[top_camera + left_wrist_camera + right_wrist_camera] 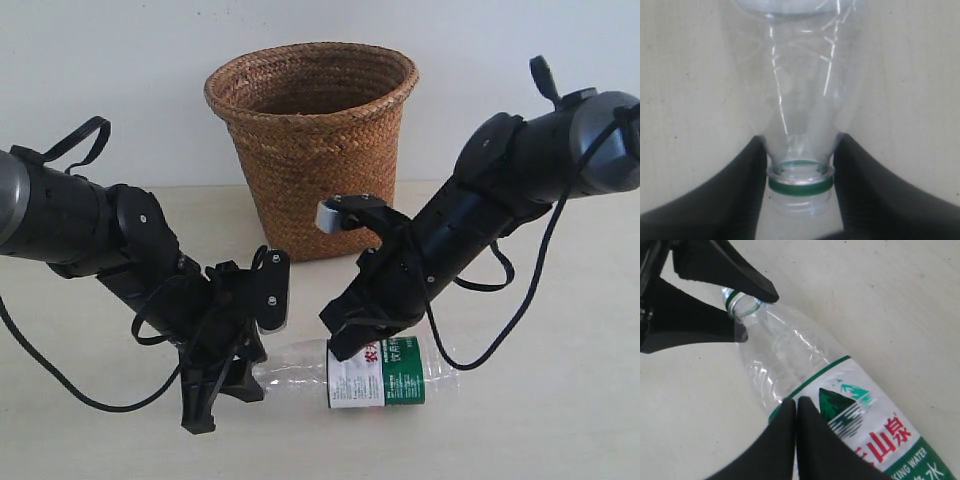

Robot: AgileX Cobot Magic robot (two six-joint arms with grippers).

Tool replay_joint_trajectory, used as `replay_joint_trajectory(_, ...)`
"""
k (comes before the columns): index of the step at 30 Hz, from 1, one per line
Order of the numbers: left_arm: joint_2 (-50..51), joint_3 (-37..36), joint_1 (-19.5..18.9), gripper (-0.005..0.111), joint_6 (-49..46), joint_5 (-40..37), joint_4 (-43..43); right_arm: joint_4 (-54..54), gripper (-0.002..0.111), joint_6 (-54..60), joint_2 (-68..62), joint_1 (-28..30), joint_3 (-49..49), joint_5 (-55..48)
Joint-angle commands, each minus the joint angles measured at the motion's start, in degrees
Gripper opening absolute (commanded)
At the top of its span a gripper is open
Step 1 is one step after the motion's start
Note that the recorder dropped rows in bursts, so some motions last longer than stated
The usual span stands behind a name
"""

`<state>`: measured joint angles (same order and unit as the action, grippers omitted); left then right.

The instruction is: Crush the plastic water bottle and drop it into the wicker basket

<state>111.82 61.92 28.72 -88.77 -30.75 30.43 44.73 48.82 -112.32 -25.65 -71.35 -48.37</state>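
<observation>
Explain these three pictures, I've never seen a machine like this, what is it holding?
It is a robot with two black arms, each ending in a two-finger gripper. The wide picture is from a camera off the arms; the other two look out from each wrist. On the pale table a plastic water bottle lies on its side, a wicker basket standing behind it. The left gripper clamps the bottle's neck. The right gripper, fingers closed together, meets the bottle near its label.
</observation>
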Motion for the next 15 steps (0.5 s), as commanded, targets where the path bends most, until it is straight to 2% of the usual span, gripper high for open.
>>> replay_joint_trajectory(1, 0.4, 0.1, 0.5, 0.004, 0.9, -0.1, 0.2, -1.0, 0.000, -1.0, -1.5, -0.1, -0.2, 1.0)
replay_joint_trajectory(15, 0.4, 0.0, 0.5, 0.004, 1.8, -0.8, 0.6, -7.7, 0.000, -7.8, -9.5, -0.1, -3.1, 3.0)
